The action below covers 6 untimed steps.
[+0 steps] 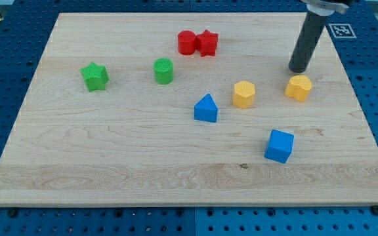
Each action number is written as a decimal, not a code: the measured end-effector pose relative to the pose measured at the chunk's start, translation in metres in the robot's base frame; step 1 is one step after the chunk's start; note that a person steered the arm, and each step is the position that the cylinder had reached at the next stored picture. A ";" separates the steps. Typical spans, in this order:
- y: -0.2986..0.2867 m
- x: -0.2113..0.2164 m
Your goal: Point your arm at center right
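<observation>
My tip (pixel 298 69) rests on the wooden board (pixel 110 151) at the view's upper right, just above a yellow block (pixel 298 87) and close to it without clear contact. A second yellow block (pixel 244 94) lies to the left of that one. A blue triangular block (pixel 206 108) sits near the middle. A blue cube (pixel 279 145) lies lower right. A red cylinder (pixel 187 42) and a red star (pixel 207 43) touch each other at the top centre. A green cylinder (pixel 164 71) and a green star (pixel 95 76) lie on the left.
The board lies on a blue perforated table (pixel 5 72). A black-and-white marker tag (pixel 341 30) sits beyond the board's top right corner. The rod's dark shaft (pixel 309 39) rises out of the top of the view.
</observation>
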<state>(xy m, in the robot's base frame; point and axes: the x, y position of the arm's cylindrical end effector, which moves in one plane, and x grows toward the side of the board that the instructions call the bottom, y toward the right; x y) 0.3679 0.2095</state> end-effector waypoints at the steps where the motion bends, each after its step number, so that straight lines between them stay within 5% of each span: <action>1: 0.014 0.005; 6: 0.038 0.048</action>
